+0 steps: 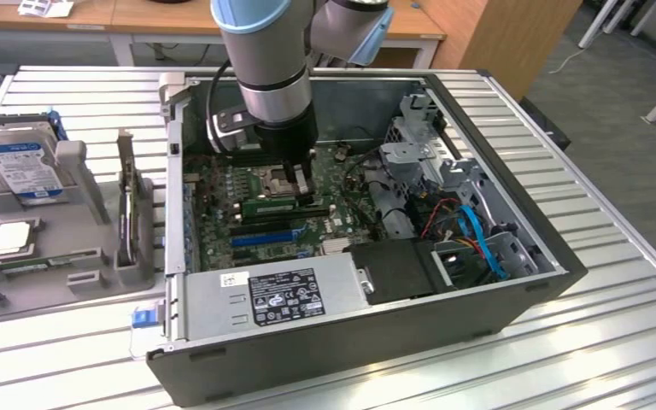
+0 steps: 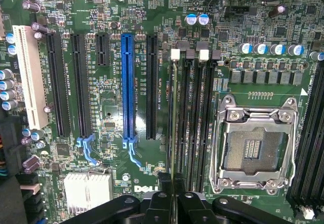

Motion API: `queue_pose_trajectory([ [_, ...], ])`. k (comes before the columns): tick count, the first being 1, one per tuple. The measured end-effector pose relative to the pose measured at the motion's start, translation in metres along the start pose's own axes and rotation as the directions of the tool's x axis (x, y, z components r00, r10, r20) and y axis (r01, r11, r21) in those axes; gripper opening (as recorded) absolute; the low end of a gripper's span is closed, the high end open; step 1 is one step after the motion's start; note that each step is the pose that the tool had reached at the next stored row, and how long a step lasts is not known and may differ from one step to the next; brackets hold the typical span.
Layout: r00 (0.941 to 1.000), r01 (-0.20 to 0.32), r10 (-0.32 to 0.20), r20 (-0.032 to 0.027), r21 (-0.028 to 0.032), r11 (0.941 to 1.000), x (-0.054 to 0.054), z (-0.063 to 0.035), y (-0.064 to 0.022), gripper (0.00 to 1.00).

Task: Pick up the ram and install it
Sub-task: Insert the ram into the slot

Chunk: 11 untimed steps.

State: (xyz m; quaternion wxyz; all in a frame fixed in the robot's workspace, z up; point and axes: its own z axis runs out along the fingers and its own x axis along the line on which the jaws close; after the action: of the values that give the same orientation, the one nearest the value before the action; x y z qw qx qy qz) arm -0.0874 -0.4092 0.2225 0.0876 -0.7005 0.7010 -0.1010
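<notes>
Edge-on in the wrist view, the ram (image 2: 173,117) is a thin pale-green line lying along the memory slot (image 2: 183,122) nearest the black expansion slots. My gripper (image 2: 173,183) is shut on its near end, with both black fingers (image 2: 165,186) pressed against its sides. In the exterior view the gripper (image 1: 301,195) reaches down into the open computer case. The ram (image 1: 273,206) appears there as a narrow green stick on the motherboard (image 1: 219,184) just below the fingers. I cannot tell how deep it sits in the slot.
Beside the memory slots is the open processor socket (image 2: 253,150); a blue expansion slot (image 2: 128,92) lies on the other side. The power supply (image 1: 271,295) and blue cables (image 1: 477,235) crowd the case. Outside, a grey tray (image 1: 32,273) holds a hard drive (image 1: 18,166) and an upright card (image 1: 132,213).
</notes>
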Motion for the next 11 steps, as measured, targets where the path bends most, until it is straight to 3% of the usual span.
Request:
queue_pose_trajectory([
  [11,0.9999,-0.010,0.010,-0.0026,-0.0001,1.0000,0.0000,0.0000,0.0000,0.12],
])
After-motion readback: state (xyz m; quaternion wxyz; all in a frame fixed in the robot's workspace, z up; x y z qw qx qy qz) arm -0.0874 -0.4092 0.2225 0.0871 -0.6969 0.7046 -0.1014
